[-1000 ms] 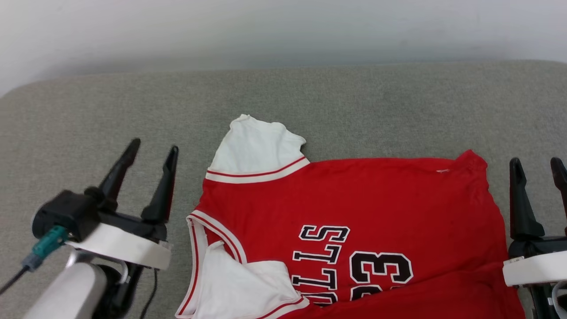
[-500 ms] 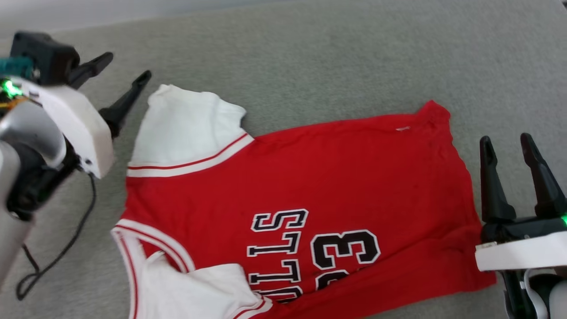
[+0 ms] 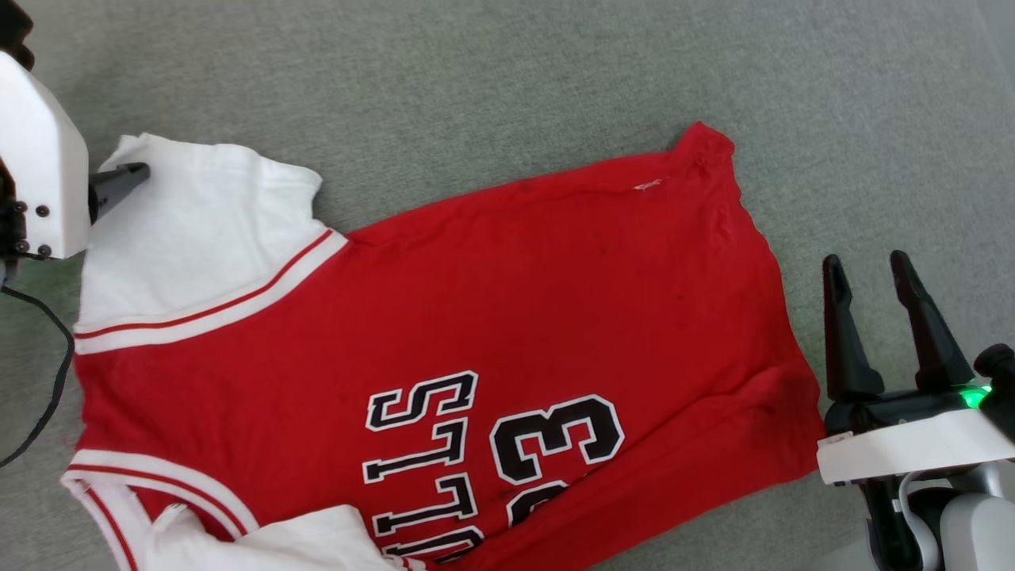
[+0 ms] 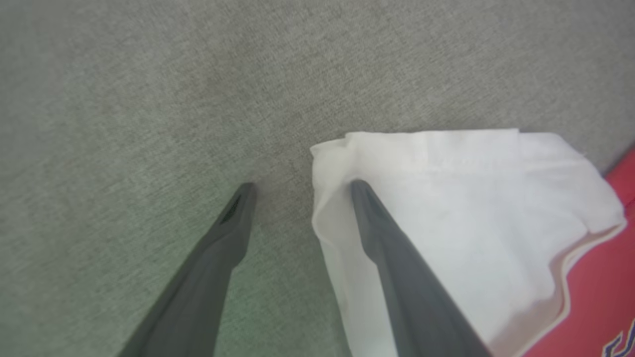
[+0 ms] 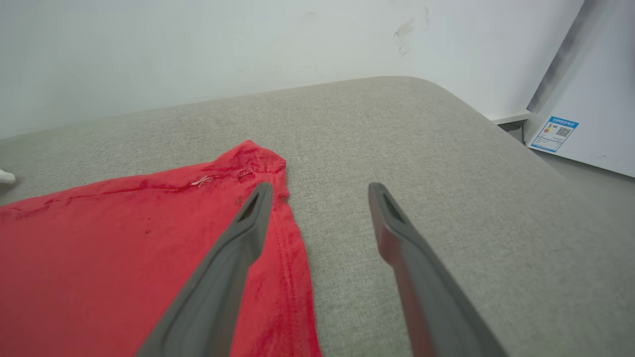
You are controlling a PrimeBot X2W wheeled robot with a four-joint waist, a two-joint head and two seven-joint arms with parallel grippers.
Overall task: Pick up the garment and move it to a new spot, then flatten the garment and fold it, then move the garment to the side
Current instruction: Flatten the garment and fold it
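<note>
Garment: the red jersey (image 3: 492, 301) is lying spread flat, chest lettering facing up, on the grey padded surface (image 3: 476, 79), with its collar end pointing to the robot's left.
Sleeve: the far sleeve (image 3: 198, 230), white, is lying flat at the upper left of the head view.
Left hand: the left hand (image 4: 302, 187) is hanging open and gripping nothing. One finger is sitting over the sleeve's corner, the other over bare grey fabric.
Right hand: the right hand (image 3: 866, 266) is waiting open and empty just beside the hem. In its wrist view one finger is overlapping the red edge.
</note>
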